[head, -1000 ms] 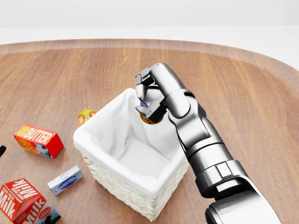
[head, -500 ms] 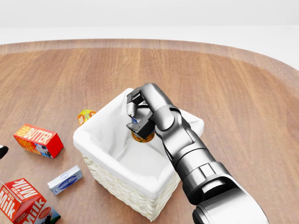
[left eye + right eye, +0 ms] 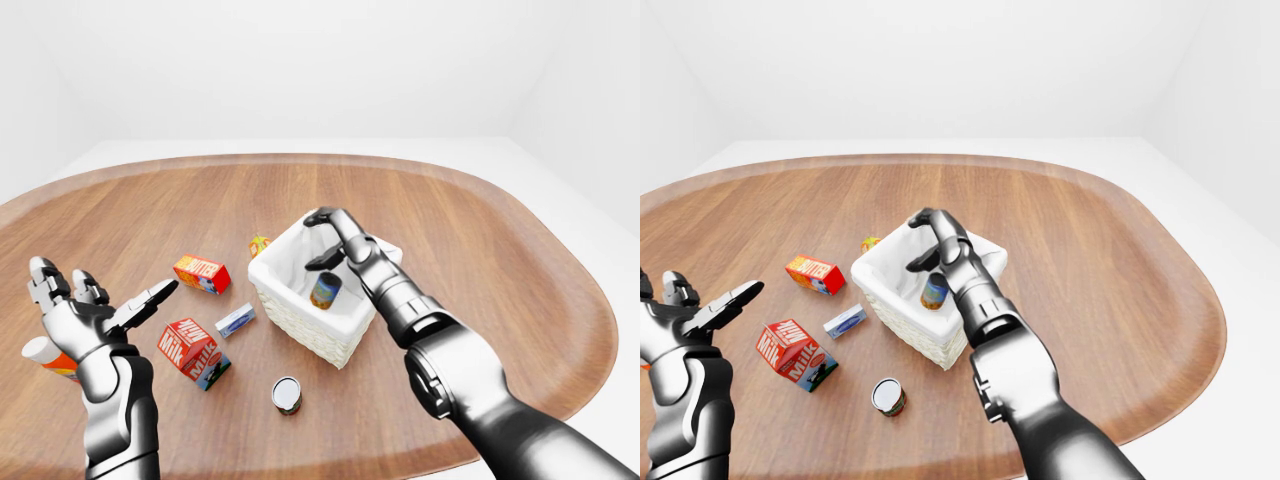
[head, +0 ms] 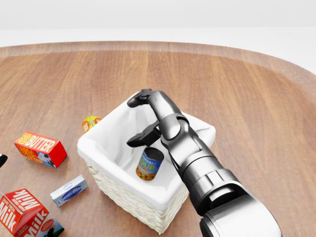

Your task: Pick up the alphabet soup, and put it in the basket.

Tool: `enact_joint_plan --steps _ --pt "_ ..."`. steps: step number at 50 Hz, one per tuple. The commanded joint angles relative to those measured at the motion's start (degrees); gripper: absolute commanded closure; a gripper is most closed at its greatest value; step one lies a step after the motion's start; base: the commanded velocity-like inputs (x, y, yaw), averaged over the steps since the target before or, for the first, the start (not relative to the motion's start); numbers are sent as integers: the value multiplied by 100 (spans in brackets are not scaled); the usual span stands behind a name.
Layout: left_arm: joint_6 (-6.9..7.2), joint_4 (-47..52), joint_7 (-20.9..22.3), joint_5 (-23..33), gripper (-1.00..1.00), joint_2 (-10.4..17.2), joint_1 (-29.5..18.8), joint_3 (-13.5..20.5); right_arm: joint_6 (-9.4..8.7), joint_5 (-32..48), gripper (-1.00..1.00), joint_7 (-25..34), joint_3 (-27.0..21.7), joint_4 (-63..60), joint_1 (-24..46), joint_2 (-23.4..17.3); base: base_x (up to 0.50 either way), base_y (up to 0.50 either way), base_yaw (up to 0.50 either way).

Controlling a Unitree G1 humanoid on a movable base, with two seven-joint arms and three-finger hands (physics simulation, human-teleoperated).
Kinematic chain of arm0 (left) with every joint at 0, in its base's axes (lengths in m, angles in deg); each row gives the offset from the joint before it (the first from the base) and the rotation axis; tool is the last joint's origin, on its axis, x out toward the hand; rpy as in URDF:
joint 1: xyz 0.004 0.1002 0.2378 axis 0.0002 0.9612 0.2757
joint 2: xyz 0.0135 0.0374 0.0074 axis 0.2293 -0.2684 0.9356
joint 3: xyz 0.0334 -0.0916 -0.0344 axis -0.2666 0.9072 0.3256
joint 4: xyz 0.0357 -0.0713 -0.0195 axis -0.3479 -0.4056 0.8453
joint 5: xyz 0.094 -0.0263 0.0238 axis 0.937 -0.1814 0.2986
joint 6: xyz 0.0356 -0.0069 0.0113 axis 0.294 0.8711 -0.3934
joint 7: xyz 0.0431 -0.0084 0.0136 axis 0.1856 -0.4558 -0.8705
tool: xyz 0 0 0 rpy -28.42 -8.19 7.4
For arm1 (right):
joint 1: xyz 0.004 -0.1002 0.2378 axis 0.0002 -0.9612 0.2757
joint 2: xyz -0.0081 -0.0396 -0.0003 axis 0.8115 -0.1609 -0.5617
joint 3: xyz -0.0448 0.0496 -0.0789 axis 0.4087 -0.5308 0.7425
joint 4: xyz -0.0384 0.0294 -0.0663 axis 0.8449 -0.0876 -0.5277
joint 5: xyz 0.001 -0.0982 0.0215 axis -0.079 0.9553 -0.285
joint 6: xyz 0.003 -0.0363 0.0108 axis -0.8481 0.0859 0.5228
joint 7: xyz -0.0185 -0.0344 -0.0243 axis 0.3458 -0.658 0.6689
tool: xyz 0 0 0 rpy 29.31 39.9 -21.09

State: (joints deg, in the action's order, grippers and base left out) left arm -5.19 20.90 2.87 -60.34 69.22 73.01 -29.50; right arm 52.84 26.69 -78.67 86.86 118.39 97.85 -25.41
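The alphabet soup can (image 4: pixel 149 164), blue and orange, is inside the white-lined wicker basket (image 4: pixel 106 181), tilted and free of any fingers. My right hand (image 4: pixel 139 121) is open just above it, over the basket's middle, fingers spread apart. My left hand (image 3: pixel 95 308) is open and empty at the left of the left-eye view, well away from the basket.
On the wooden table left of the basket lie a red butter box (image 4: pixel 40 148), a milk carton (image 4: pixel 27 213), a small blue-white box (image 4: pixel 68 190) and a small orange box (image 4: pixel 91 122). A second can (image 3: pixel 287 394) lies below the basket. An orange-white bottle (image 3: pixel 45 354) sits behind my left hand.
My right hand lowered the soup can into the basket, then opened; the can has dropped free below the fingers. The left arm has not moved.
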Motion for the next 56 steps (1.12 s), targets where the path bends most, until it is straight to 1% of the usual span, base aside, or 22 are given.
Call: enact_joint_plan --steps 1,8,19,27,29,36,39,42,43,46,49,50,51,53,56 --pt "0 -29 9 -4 -100 -3 -11 -1 0 -24 -100 -91 -38 33 67 7 0 0 0" --pt "0 -17 1 4 -100 -2 -12 -5 0 -79 -100 -35 -60 -15 123 -30 0 0 0" --pt "0 -172 18 8 -100 17 -50 -39 0 -118 -100 125 -9 -572 197 -113 0 0 0" --pt "0 -272 22 16 -100 31 -66 -61 0 -80 -100 320 72 -1427 202 -160 0 0 0" --pt "0 -267 21 16 -100 30 -64 -61 0 -70 -100 328 73 -1456 192 -158 0 0 0" --pt "0 232 -60 3 -100 -12 89 -3 0 204 -100 554 202 -2401 20 -104 0 0 0" --pt "0 268 -49 21 -100 -32 89 27 0 361 -100 690 245 -2811 -38 -96 0 0 0" --pt "0 301 -49 26 -100 -40 93 40 0 440 -100 742 244 -2965 -72 -87 0 0 0" --pt "0 356 -60 18 -100 -41 105 49 0 509 -100 841 272 -3259 -123 -85 0 0 0" --pt "70 433 -69 15 -100 -50 115 73 0 642 -100 953 299 -3768 -330 -64 0 0 0" --pt "101 475 -87 33 -100 -59 117 91 0 743 -100 1019 303 -4045 -480 -62 0 0 0" --pt "94 456 -81 36 -100 -59 107 92 0 759 -100 1034 294 -4100 -506 -59 0 0 0" --pt "54 389 -69 45 -100 -58 82 94 0 855 -100 1001 324 -4241 -574 -79 0 0 0" --pt "16 326 -57 51 -100 -52 67 85 0 957 -100 966 306 -4473 -657 -88 0 0 0" --pt "5 321 -59 50 -100 -48 72 75 0 1037 -100 1000 290 -4829 -763 -73 0 0 0"
